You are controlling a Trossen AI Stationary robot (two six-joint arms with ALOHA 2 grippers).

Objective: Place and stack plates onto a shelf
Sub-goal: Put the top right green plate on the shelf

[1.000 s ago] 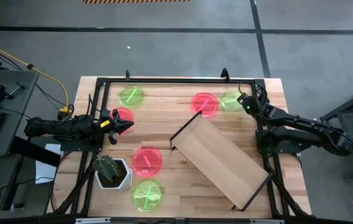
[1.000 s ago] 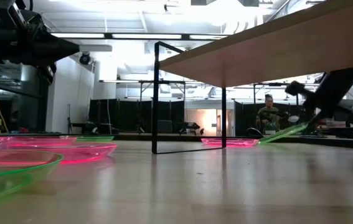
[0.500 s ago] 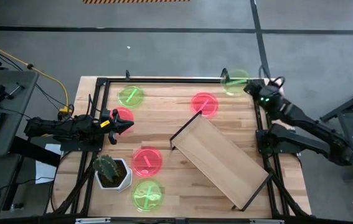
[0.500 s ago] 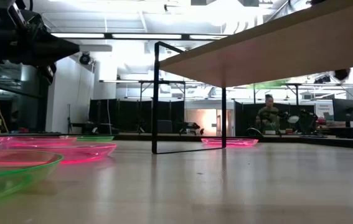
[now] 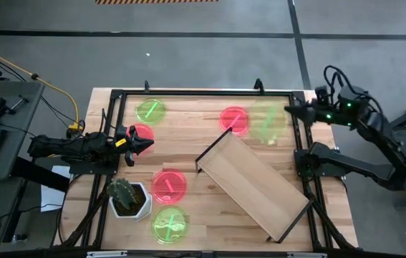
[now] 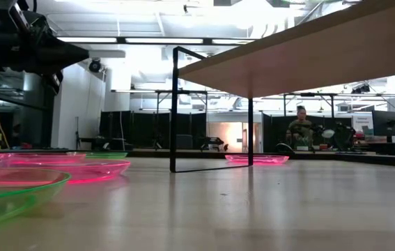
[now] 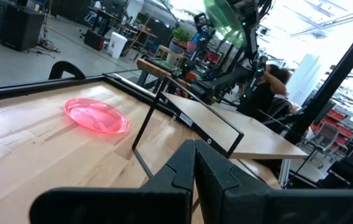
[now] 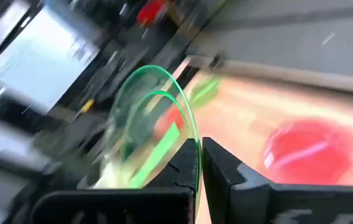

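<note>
the right gripper (image 8: 200, 163) has its two fingers pinched onto the rim of a green plate (image 8: 154, 124), which stands nearly on edge between them. in the high view that plate (image 5: 267, 120) shows as a pale green blur held in the air over the far right corner of the table (image 5: 188, 147), just beside a pink plate (image 5: 235, 120) lying flat there.

the shelf (image 5: 253, 185) lies at an angle across the middle of the table, its board bare, near the carried plate but apart from it. this looks like the carry step of the first placement: the plate is lifted and not yet set down. the next move calls for levelling the plate and bringing it over the board between the end panels before letting go.

the left gripper (image 5: 144, 146) waits at the left side, fingers closed and empty, over another pink plate (image 5: 142, 132).
</note>
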